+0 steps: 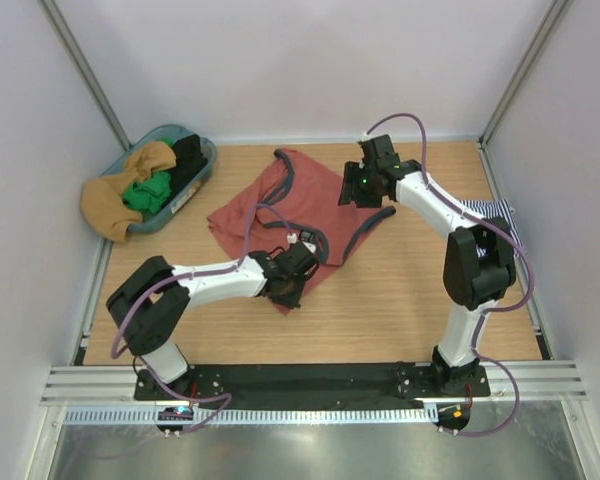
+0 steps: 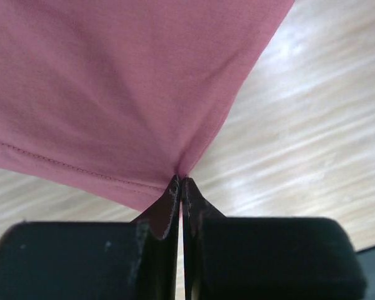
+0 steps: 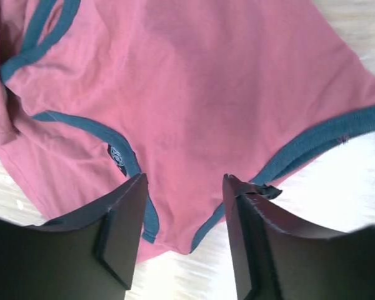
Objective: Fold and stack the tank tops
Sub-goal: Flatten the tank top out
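Rust-red tank top (image 1: 315,200) was soft matt knit cloth, hem stitched, navy trim ribbed. Counter (image 1: 400,300) showed pale wood grain, smooth, faint sheen. Left tool (image 2: 180,182) and right tool (image 3: 182,187) looked black matt plastic, edges scuffed grey. Basket (image 1: 208,160) was blue plastic, slightly glossy. Rail (image 1: 545,378) was brushed metal.

**Arm Hardware: Visual Condition**

The left arm (image 1: 210,280) and the right arm (image 1: 435,205) both have white link shells and black joint housings. A purple-grey cable (image 1: 410,116) loops off the right wrist toward 12 o'clock. A second cable (image 1: 127,312) of the same colour runs along the left arm. A green indicator light (image 1: 363,182) shows at the 9 o'clock side of the right wrist housing. The jaws are matte black and blocky on both arms. The left jaws have pale scuffs along their inner edges. Both bases are bolted to a black plate (image 1: 310,378).
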{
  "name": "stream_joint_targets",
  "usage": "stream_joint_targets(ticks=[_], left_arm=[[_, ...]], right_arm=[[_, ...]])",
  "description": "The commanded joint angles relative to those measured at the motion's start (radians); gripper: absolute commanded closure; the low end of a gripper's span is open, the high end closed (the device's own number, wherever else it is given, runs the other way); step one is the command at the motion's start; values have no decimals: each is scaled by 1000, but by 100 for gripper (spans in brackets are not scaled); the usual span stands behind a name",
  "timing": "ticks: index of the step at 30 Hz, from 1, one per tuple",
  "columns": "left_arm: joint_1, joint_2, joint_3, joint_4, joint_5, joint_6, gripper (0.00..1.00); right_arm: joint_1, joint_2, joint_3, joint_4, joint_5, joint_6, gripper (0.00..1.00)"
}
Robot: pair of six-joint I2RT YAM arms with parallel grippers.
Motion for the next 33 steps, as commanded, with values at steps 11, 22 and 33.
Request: stream_joint_targets(ticks=[11, 22, 33], left_arm=[[-9, -244, -223, 110, 75, -122, 100], [-11, -342, -365, 228, 117, -191, 100], [-9, -361, -394, 245, 147, -196, 100]], right_arm=[[328, -136, -175, -117, 282, -78, 29], [448, -18, -139, -140, 357, -81, 30], [493, 14, -188, -112, 256, -70, 30]])
